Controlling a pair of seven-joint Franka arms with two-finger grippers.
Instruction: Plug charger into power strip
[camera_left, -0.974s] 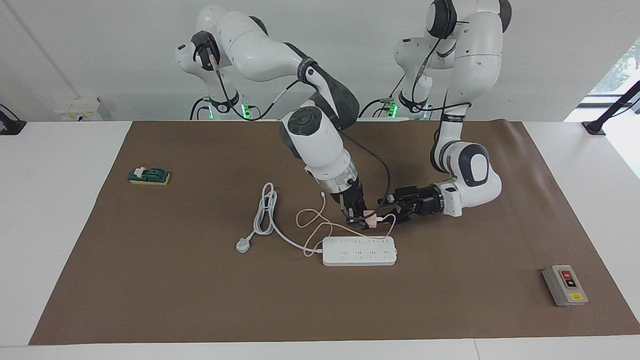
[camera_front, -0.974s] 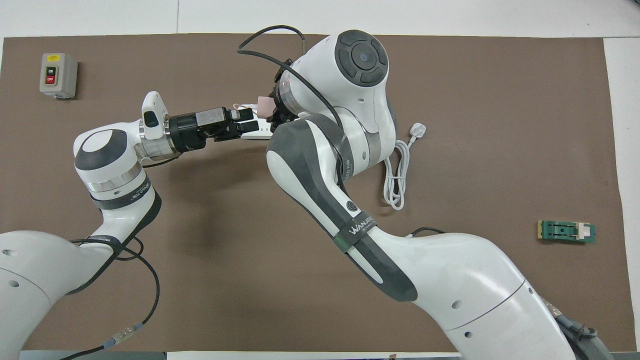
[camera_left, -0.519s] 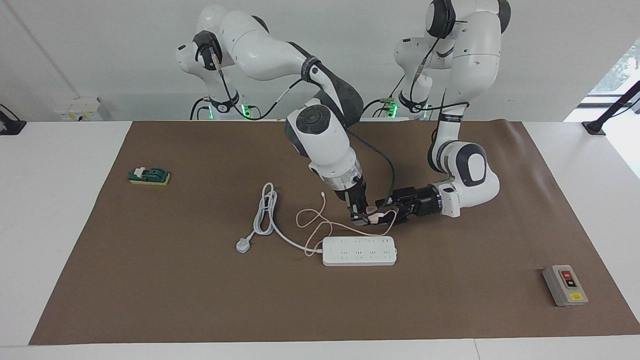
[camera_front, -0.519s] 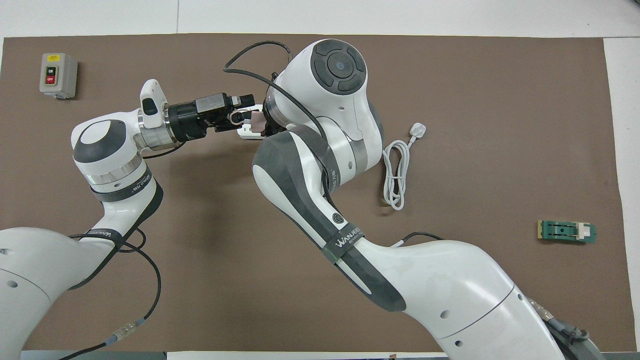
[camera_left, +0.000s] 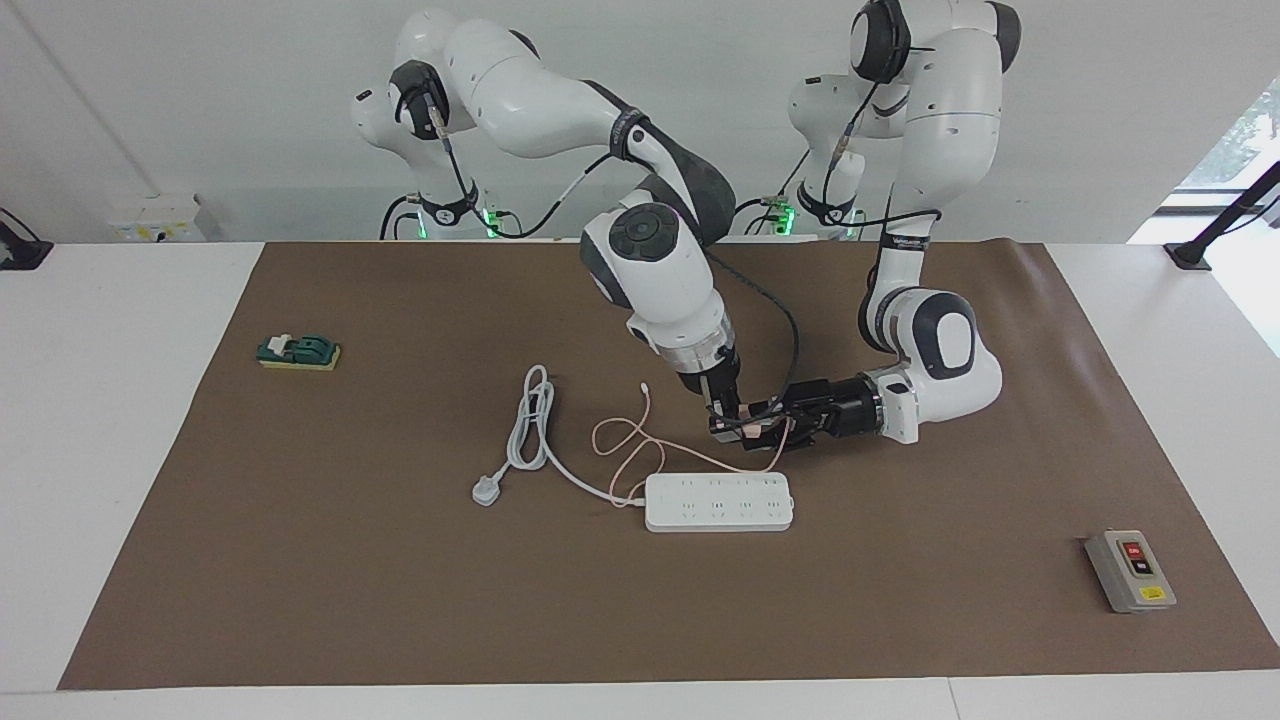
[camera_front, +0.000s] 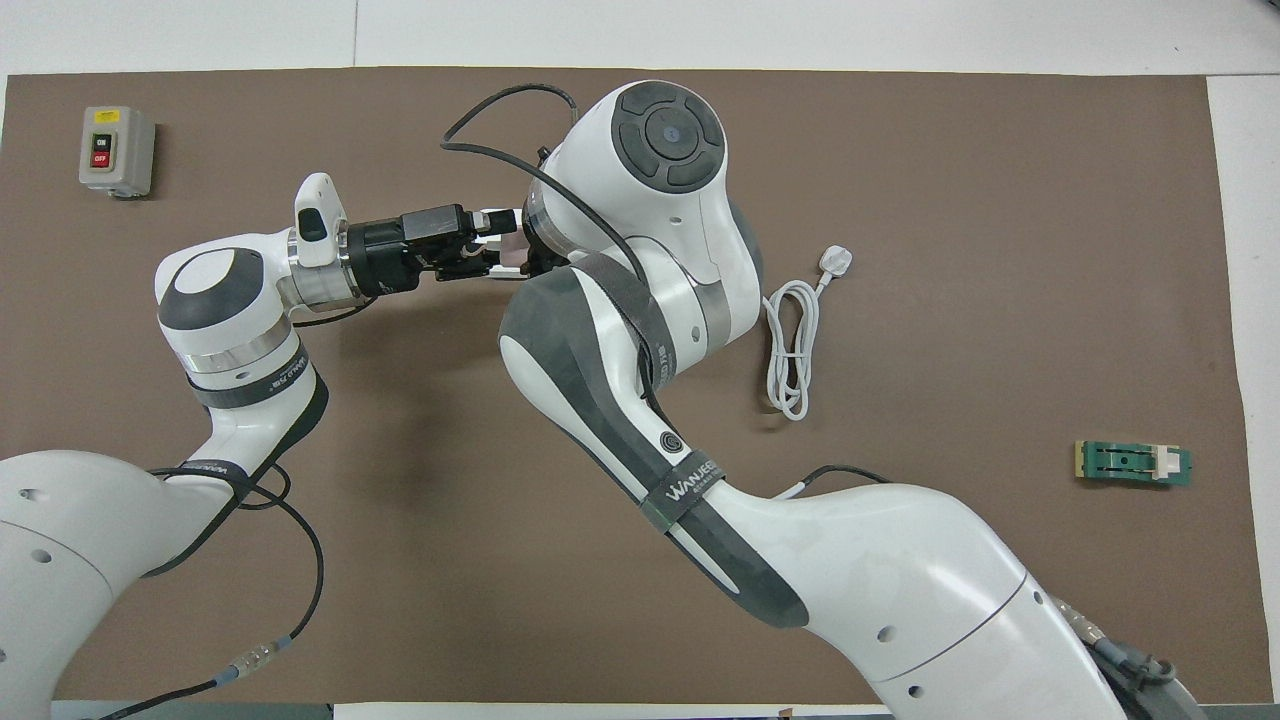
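— Two grippers meet over the middle of the worktop, then?

— Yes. The right gripper (camera_left: 728, 424) comes down steeply from above and has its jaws clamped on the charger (camera_left: 746, 429), a small pale-pink cube. The left gripper (camera_left: 764, 422) lies almost level and points at the same cube from the left arm's end.

— Are the left jaws on it too?

— They stand apart, with the tips right at the charger. I cannot tell whether they touch it.

— Where is the charger, relative to the power strip (camera_left: 718, 502)?

— It is up in the air, not plugged in. It hangs over the brown mat (camera_left: 900, 620), just beside the strip's long edge that faces the robots. The strip lies flat near the centre of the mat, sockets up, parallel to the worktop's long edges.

— And the wires?

— A thin pink cable (camera_left: 625, 440) drops from the charger and loops on the mat, toward the right arm's end of the strip. The strip's thick white cord (camera_left: 530, 420) leaves that same end, folds into a long coil and finishes in a three-pin plug (camera_left: 486, 490) lying on the mat.

— Anything else on the worktop?

— A grey switch box (camera_left: 1130, 570) with red and black buttons sits near the mat's corner farthest from the robots at the left arm's end. A small green block (camera_left: 298, 352) rests by the mat's short edge at the right arm's end.
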